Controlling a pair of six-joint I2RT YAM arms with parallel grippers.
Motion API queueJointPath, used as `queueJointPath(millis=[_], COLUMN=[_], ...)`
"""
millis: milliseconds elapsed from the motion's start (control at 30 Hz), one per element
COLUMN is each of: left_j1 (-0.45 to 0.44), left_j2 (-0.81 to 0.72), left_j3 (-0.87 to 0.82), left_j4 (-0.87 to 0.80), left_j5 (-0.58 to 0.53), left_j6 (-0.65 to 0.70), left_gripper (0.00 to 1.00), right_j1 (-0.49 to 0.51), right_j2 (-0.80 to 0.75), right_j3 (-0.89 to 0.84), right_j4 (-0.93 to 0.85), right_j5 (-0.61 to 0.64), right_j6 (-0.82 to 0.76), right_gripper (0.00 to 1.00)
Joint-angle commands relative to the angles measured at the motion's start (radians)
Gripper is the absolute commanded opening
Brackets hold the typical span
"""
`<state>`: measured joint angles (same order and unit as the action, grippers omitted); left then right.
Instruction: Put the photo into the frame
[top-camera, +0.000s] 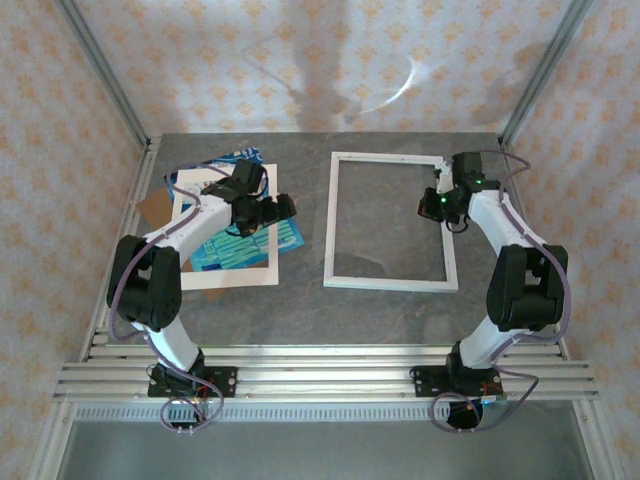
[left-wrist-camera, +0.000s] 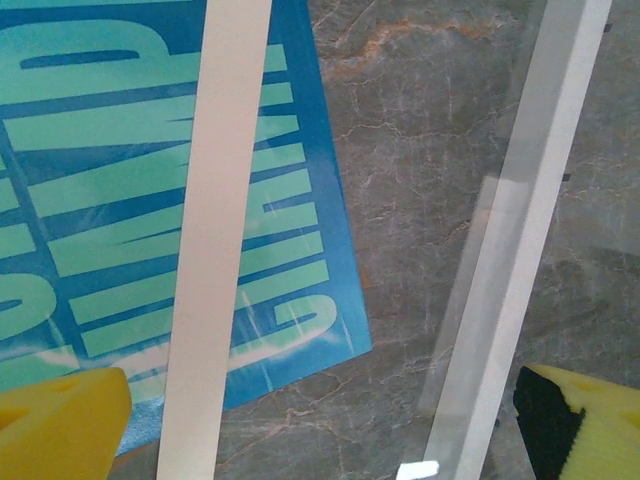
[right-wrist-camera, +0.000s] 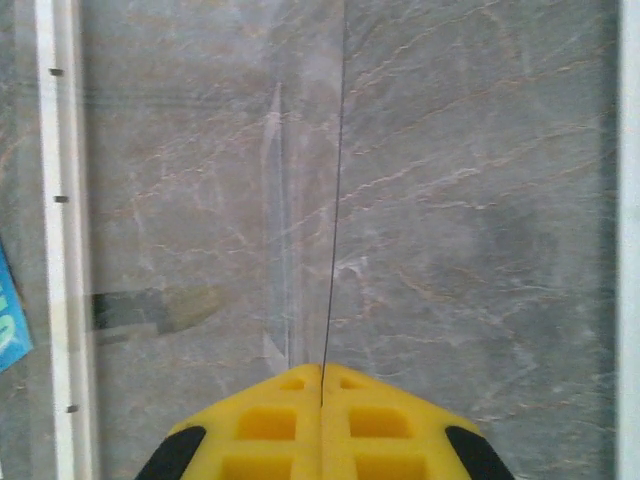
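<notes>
The blue-teal photo (top-camera: 240, 245) lies at the left of the table, partly under a cream mat (top-camera: 228, 275). In the left wrist view a strip of the mat (left-wrist-camera: 215, 240) crosses the photo (left-wrist-camera: 110, 170). My left gripper (top-camera: 280, 208) hovers over the photo's right corner, open wide (left-wrist-camera: 325, 420), with nothing between its fingers. The white frame (top-camera: 390, 220) lies flat right of centre, and its left rail (left-wrist-camera: 530, 220) shows beside the photo. My right gripper (top-camera: 432, 205) sits over the frame's right side. It is shut (right-wrist-camera: 322, 385) on a thin clear sheet (right-wrist-camera: 333, 200), seen edge-on.
A brown backing board (top-camera: 155, 208) pokes out from under the mat at the far left. The grey marble table (top-camera: 300, 310) shows between the photo and the frame. Metal posts and patterned walls close in the sides and back.
</notes>
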<state>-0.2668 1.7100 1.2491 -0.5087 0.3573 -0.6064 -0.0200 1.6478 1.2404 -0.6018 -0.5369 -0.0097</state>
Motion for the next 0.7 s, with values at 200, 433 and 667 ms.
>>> queueJointPath(millis=[200, 433, 667], left_j1=[-0.006, -0.014, -0.023], left_j2=[0.007, 0.014, 0.02], left_j3=[-0.02, -0.026, -0.027], left_j4=[0.03, 0.025, 0.024], left_j5=[0.021, 0.026, 0.029], left_j6=[-0.017, -0.012, -0.01], left_gripper=[1.0, 1.0, 1.0], right_j1=[-0.02, -0.024, -0.032], right_j2=[0.034, 0.043, 0.047], right_j3=[0.065, 0.083, 0.099], right_j4=[-0.07, -0.088, -0.104], right_j5=[0.072, 0.091, 0.113], right_j6=[-0.099, -0.12, -0.137], right_gripper=[0.0, 0.0, 0.0])
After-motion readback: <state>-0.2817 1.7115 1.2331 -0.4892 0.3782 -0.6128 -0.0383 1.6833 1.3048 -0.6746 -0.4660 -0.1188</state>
